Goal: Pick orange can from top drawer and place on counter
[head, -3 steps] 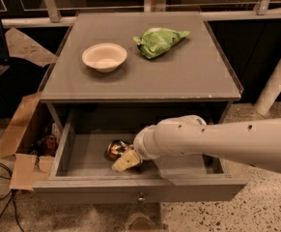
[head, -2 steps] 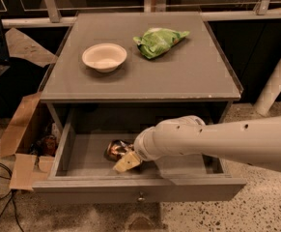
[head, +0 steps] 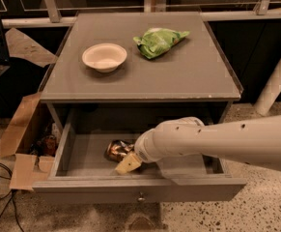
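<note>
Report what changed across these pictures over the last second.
The arm moved only slightly. The gripper stays down in the open top drawer, beside the orange can, which still lies on the drawer floor. The white bowl and green bag remain on the counter.

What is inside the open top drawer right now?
In the top drawer, the orange can lies left of centre on the floor, with the end effector right beside it. The white arm covers much of the right side, so anything there is hidden.
</note>
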